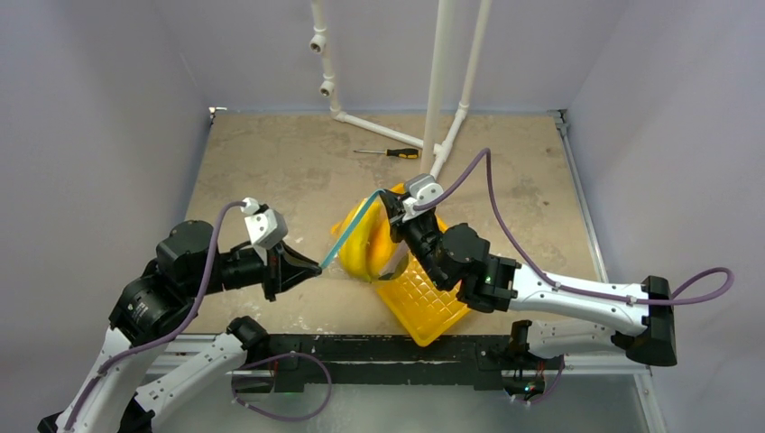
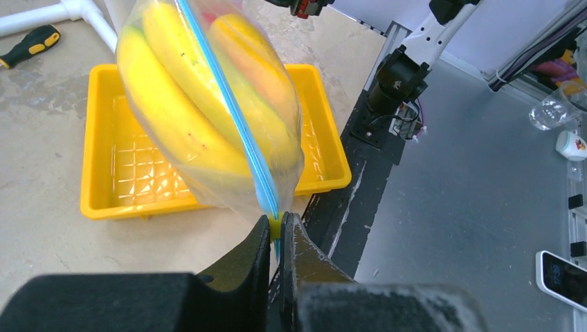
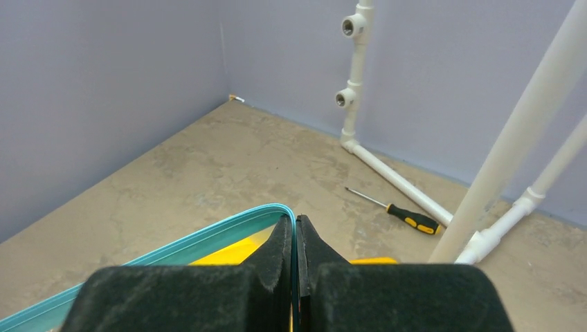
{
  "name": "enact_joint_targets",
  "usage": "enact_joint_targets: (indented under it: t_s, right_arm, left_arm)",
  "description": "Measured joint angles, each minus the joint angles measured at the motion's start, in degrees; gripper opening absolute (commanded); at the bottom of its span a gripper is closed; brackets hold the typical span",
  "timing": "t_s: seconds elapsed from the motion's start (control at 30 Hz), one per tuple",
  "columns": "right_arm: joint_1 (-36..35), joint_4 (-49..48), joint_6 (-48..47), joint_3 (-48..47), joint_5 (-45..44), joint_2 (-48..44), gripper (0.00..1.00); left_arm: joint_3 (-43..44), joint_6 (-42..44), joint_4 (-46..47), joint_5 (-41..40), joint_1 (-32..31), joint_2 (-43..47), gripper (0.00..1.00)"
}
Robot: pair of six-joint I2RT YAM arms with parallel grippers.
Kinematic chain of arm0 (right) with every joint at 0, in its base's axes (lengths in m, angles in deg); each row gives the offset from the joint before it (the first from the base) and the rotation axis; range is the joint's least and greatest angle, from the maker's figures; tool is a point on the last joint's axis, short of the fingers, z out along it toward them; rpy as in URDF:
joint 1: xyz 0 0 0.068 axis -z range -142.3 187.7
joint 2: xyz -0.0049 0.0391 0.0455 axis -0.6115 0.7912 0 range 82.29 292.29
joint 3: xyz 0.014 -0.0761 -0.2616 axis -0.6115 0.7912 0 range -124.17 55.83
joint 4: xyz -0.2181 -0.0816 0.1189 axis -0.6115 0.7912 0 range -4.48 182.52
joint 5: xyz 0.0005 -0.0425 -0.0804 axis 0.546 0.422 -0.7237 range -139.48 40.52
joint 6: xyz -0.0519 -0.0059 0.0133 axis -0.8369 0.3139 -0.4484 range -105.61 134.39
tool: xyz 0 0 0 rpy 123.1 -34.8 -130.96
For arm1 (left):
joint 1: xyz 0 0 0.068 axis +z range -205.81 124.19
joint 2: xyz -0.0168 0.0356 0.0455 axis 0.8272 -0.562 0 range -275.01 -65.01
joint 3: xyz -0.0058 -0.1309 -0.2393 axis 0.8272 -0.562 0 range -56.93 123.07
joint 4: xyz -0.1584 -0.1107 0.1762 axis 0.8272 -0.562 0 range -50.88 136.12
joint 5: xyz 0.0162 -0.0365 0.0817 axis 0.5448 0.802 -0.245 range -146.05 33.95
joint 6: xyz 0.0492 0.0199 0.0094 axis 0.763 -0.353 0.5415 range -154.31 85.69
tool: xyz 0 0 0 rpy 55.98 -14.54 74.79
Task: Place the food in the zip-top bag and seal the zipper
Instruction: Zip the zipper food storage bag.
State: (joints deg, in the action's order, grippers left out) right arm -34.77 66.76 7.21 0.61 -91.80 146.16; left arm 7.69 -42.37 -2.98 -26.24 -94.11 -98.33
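Note:
The zip-top bag [image 1: 368, 245] hangs in the air between both grippers, above the yellow tray. Inside it the food shows as yellow bananas [image 2: 166, 104] and an orange-yellow fruit [image 2: 253, 59]; any other food is hidden. The teal zipper [image 2: 235, 117] runs along the bag's mouth from one gripper to the other. My left gripper [image 2: 280, 223] is shut on the zipper's near end, with a small yellow slider between its jaws. My right gripper [image 3: 295, 225] is shut on the far end of the zipper [image 3: 173, 245], which curves away to the left.
The yellow gridded tray [image 1: 431, 308] lies below the bag near the front edge, with nothing visible in it [image 2: 104, 145]. A black-and-yellow screwdriver [image 1: 397, 152] lies at the back beside the white pipes [image 1: 439, 81]. A phone [image 2: 562, 277] and a cup sit off the table.

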Motion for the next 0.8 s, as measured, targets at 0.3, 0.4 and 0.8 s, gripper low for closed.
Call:
enact_joint_targets:
  t_s: [0.3, 0.4, 0.8]
  right_arm:
    - [0.3, -4.0, -2.5, 0.7, -1.3, 0.3, 0.0]
    - [0.4, -4.3, -2.5, 0.7, -0.4, 0.3, 0.0]
    - [3.7, -4.8, -3.8, 1.6, 1.8, -0.4, 0.0]
  left_arm:
    - [0.6, -2.0, -0.8, -4.9, 0.0, 1.2, 0.0]
    - [1.7, -2.7, -1.4, -6.2, 0.0, 1.3, 0.0]
    - [2.0, -4.6, -5.9, -10.1, -0.2, 1.3, 0.34]
